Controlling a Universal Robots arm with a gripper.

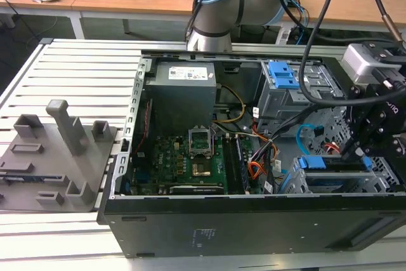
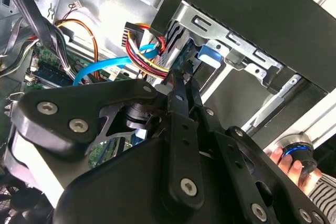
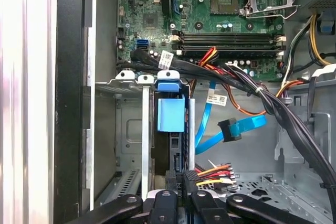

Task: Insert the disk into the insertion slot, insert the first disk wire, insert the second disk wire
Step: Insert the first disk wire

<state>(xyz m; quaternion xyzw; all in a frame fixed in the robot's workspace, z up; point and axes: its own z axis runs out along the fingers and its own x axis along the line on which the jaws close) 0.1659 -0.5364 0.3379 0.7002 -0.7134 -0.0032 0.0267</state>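
Seemingly the red, orange and black wire bundle [image 3: 216, 173] is being pinched at its plug by the pincer [image 3: 181, 179], beside the blue-framed silver disk [image 3: 171, 114] seated in the grey perforated slot [image 3: 131, 129]; if tilted, the plug could be jammed.

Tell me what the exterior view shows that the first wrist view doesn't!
Exterior view adds the robot arm and a grey holder block beside the computer case. First wrist view adds the first disk wire, pinched in the gripper. Both share the green motherboard, the light-blue second disk wire and the disk, sitting in the insertion slot.
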